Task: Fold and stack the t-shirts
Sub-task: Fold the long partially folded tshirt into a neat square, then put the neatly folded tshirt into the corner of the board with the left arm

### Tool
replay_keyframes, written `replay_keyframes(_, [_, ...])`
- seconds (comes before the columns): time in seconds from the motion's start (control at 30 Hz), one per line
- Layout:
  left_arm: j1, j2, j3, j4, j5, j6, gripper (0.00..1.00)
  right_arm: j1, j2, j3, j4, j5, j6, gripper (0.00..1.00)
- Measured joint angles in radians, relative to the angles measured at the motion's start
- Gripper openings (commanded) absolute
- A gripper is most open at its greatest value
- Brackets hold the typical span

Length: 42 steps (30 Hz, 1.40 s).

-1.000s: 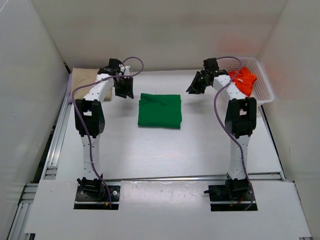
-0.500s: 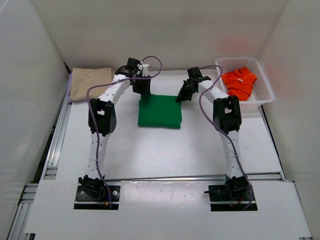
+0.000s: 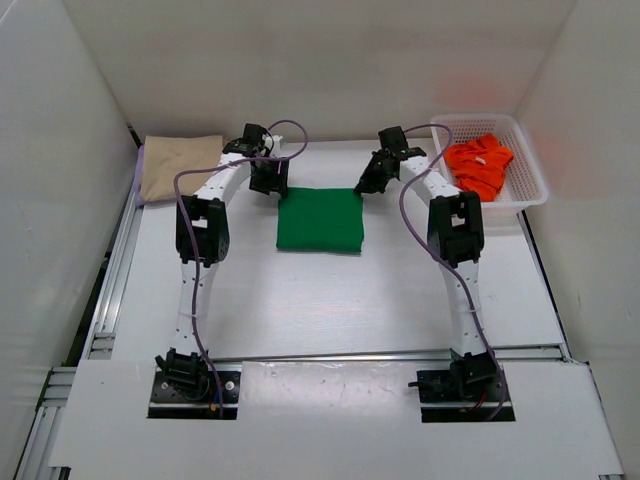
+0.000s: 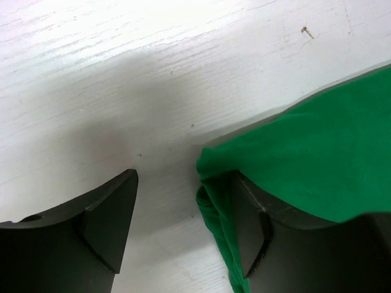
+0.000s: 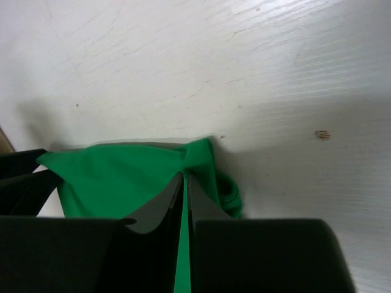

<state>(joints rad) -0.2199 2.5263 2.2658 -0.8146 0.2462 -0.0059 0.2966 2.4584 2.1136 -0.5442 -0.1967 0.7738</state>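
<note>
The green t-shirt (image 3: pixel 320 220) lies folded into a neat rectangle on the table (image 3: pixel 300 300), and both arms are at its far edge. The right gripper (image 5: pixel 184 177) is pinched tight on its far right corner, a thin strip of green cloth caught between the fingers. The left gripper (image 4: pixel 183 183) stands with jaws apart at its far left corner, one finger against the cloth, the other on bare table, holding nothing. Well to the left of the green t-shirt the tan t-shirt (image 3: pixel 180 165) sits folded, with what seems a lavender t-shirt (image 3: pixel 138 183) showing as a sliver beneath it, so a stack looks begun there. To the right, the orange-red t-shirt (image 3: pixel 480 165) lies crumpled in the white basket (image 3: pixel 530 185). Judging by this, the task is past halfway: the green one has yet to join the stack, and the orange-red one has yet to be folded
</note>
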Motion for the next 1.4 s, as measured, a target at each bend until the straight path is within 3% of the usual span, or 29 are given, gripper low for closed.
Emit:
replay_keyframes(0.13, [0.001, -0.041, -0.048, 0.002, -0.029, 0.0, 0.8, 0.0, -0.04, -0.027, 0.006, -0.019, -0.028, 0.29])
replay_keyframes(0.27, [0.018, -0.182, -0.192, 0.0, -0.024, 0.002, 0.82, 0.002, -0.196, -0.138, -0.008, -0.023, -0.076, 0.46])
replay_keyframes(0.47, [0.035, -0.408, -0.444, -0.001, 0.067, 0.002, 0.85, 0.022, -0.388, -0.278, -0.036, -0.016, -0.156, 0.5])
replay_keyframes(0.87, [-0.066, -0.25, -0.43, -0.017, 0.19, -0.003, 0.87, 0.038, -0.269, -0.471, -0.045, -0.104, -0.132, 0.5])
replay_keyframes(0.9, [-0.066, -0.25, -0.43, -0.018, 0.196, -0.002, 0.85, 0.038, -0.271, -0.475, -0.042, -0.107, -0.13, 0.5])
replay_keyframes(1.03, [-0.057, -0.209, -0.39, -0.025, 0.252, -0.007, 0.59, 0.039, -0.277, -0.489, -0.025, -0.114, -0.123, 0.5])
replay_keyframes(1.07, [-0.054, -0.196, -0.376, -0.025, 0.271, -0.008, 0.29, 0.039, -0.279, -0.492, -0.024, -0.114, -0.121, 0.5])
replay_keyframes(1.1, [-0.052, -0.181, -0.364, -0.024, 0.288, -0.013, 0.1, 0.039, -0.28, -0.493, -0.025, -0.113, -0.12, 0.5])
replay_keyframes(1.27, [-0.043, -0.134, -0.334, -0.028, 0.383, -0.017, 0.1, 0.039, -0.293, -0.496, -0.026, -0.106, -0.119, 0.5])
replay_keyframes(1.4, [-0.021, -0.132, -0.32, -0.058, 0.372, -0.018, 0.1, 0.033, -0.364, -0.535, -0.032, -0.089, -0.122, 0.5])
